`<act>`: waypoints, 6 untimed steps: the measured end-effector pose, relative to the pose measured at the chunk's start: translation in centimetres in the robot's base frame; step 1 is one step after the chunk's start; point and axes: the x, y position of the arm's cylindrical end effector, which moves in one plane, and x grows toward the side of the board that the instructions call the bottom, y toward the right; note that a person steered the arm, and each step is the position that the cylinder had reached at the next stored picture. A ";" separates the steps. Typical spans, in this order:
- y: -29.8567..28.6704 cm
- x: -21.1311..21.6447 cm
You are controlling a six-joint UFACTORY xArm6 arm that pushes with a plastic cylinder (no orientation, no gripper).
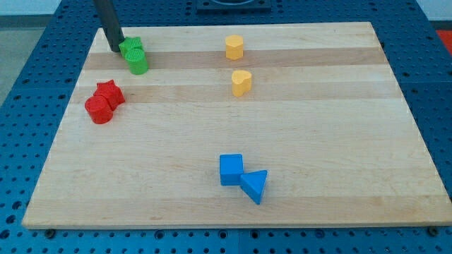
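My tip rests on the wooden board at the view's top left, touching or almost touching the left side of a green star-like block. A green cylinder sits right below that block, pressed against it. Lower left of them lie a red star and a red cylinder, side by side. A yellow hexagonal block stands at the top centre, with a yellow heart-shaped block just beneath it. Near the bottom centre a blue cube touches a blue triangle.
The board lies on a blue perforated table. A dark fixture shows at the view's top edge, beyond the board.
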 end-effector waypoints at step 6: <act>12.2 0.3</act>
